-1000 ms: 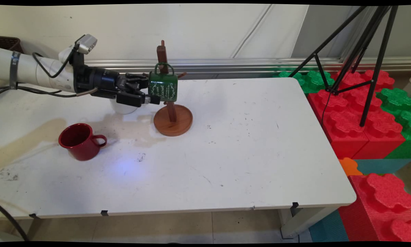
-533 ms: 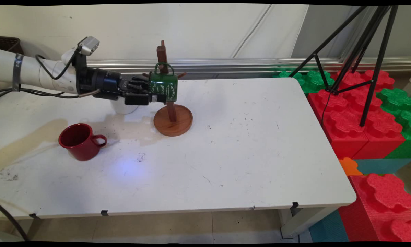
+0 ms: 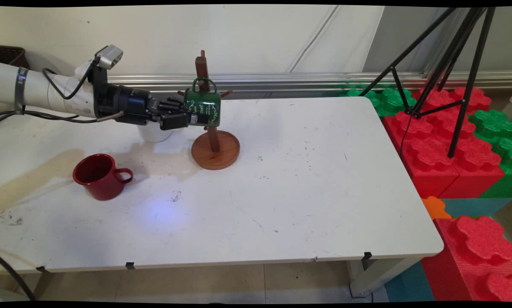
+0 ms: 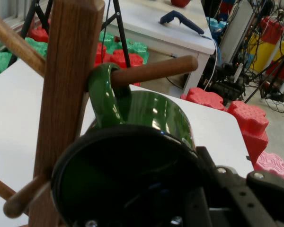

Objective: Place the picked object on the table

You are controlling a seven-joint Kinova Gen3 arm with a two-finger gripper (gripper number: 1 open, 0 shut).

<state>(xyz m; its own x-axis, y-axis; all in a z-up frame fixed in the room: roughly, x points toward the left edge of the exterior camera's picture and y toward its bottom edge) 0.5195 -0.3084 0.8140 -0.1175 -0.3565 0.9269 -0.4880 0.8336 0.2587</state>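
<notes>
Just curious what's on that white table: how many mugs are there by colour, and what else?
Green mug, hanging on a peg: 1
Red mug: 1
White mug, mostly hidden behind the claw: 1
Wooden mug stand: 1
Total: 4

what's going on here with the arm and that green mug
The white arm reaches in from the left, its gripper at the green mug. The mug hangs by its handle on a peg of the wooden mug tree, tilted, its open mouth toward the hand camera. One of the jaws sits at the mug's rim. A red mug stands upright on the white table nearer the camera, and a white cup sits partly hidden behind the arm.
</notes>
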